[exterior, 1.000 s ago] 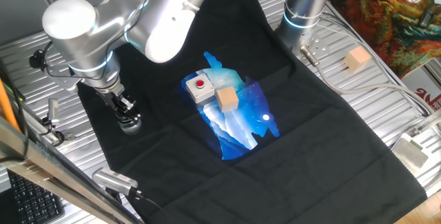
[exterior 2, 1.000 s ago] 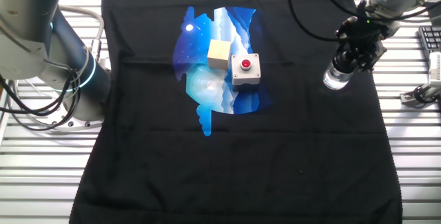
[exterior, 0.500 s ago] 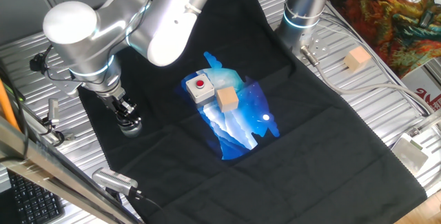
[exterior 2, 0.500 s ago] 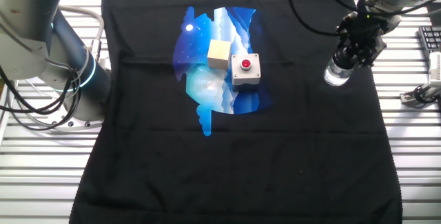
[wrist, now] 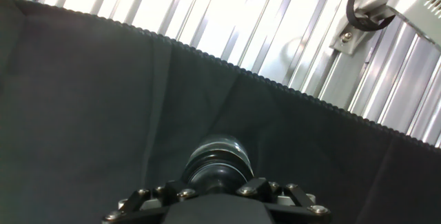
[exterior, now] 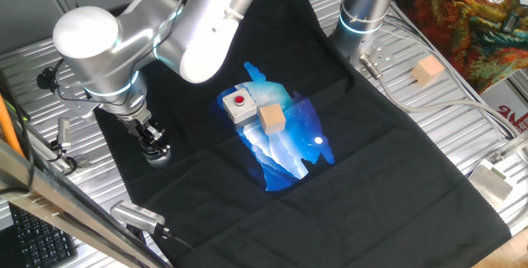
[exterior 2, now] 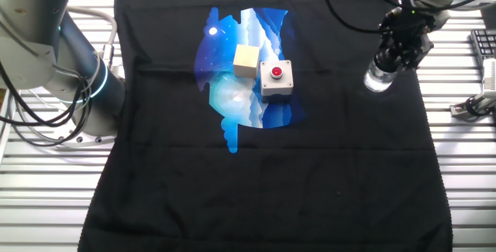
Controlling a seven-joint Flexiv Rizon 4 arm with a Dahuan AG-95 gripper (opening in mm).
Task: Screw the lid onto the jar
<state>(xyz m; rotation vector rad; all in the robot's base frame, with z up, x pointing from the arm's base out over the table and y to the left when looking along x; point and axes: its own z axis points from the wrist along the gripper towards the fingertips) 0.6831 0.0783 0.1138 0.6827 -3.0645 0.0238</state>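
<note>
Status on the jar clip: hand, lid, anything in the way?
Hand down over the jar, apparently gripping the lid. Jar held in the air above black cloth. Button box and wooden cube well clear.

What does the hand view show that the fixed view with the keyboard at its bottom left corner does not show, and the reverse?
Only the hand view shows the small clear glass jar from close up, just past the gripper.

Only the fixed view shows the grey box with a red button, the tan wooden cube beside it on the blue print, and a second wooden cube off the cloth.

Both show the black cloth, the ribbed metal table and the gripper at the jar; neither shows the lid clearly.
</note>
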